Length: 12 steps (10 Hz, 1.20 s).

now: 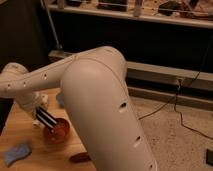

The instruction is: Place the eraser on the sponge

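The eraser [46, 118], a black block with pale stripes, hangs tilted just above the left rim of the red bowl [57, 132]. My gripper [39, 114] is at the eraser's upper left end, under the white wrist, shut on it. The sponge [17, 152], flat and light blue with a wavy outline, lies on the wooden table [37, 157] at the lower left, a bowl's width away from the eraser. My thick white arm fills the middle of the view and hides the table's right side.
A dark reddish-brown sausage-shaped thing [80, 157] lies right of the bowl. A small grey-blue thing [60, 99] sits at the table's far side, half hidden by the arm. Beyond are a dark shelf unit, speckled floor and a black cable [172, 102].
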Motion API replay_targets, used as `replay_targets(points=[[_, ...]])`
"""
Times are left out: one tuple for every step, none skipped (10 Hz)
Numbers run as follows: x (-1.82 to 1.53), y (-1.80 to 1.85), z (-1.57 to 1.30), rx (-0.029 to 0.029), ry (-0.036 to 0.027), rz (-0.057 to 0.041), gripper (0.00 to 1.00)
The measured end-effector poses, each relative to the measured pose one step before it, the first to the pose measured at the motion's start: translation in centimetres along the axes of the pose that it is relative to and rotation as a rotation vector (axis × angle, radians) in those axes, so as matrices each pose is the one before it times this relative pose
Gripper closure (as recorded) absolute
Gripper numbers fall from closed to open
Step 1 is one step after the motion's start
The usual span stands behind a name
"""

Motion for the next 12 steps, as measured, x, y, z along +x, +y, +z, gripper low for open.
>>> replay_targets(points=[[-0.004,0.034,0.008,-0.00031,0.00007,-0.00044,0.85],[-0.009,-0.017,-0.029,0.00013,-0.00048,0.00027,0.85],[0.003,0.012,0.015,-0.0001,0.00026,-0.00019,0.85],[0.005,-0.004,0.003,0.00001,0.0001,0.00007,0.85],[-0.008,-0.001,-0.011,-0.00002,-0.00023,0.00006,0.85],[0.011,-0.006,0.02,0.00006,0.00037,0.00001,0.85],[-0.018,0.022,-0.014,-0.00009,-0.00027,-0.00023,0.85],[-0.286,0.381,-0.214,-0.00055,-0.00265,-0.00943,0.85],[-0.601,0.902,-0.219,-0.00645,-0.0104,-0.02055,0.85],[-1.252,2.128,-0.509,-0.01969,-0.01915,-0.04291,0.85],[-1.159,1.586,-0.476,-0.01165,-0.01838,-0.03907,0.85],[-1.061,1.315,-0.315,-0.00895,-0.01305,-0.03724,0.85]])
